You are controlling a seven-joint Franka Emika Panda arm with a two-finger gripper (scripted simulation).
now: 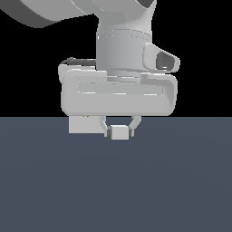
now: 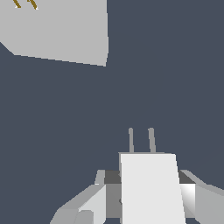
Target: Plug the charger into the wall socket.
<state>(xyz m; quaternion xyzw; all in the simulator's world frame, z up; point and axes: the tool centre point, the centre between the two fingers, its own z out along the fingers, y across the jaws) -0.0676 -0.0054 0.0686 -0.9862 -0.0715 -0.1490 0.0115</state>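
Note:
The charger (image 1: 119,132) is a small light-grey block held between my gripper's (image 1: 119,131) two fingers, low over the dark floor. In the wrist view the charger (image 2: 151,188) sits between the fingers (image 2: 87,205) with its two thin prongs (image 2: 141,140) pointing away from the wrist. The wall socket (image 1: 84,124) is a light-grey plate, partly hidden behind the gripper body, towards the exterior view's left of the charger. In the wrist view the socket (image 2: 61,30) shows with two orange-brown holes (image 2: 25,4) at the frame's edge. The prongs are apart from the socket.
A dark blue-grey floor (image 1: 116,190) fills the lower half of the exterior view. The arm's large grey hand body (image 1: 118,95) hangs above the charger and hides most of the socket's upper part.

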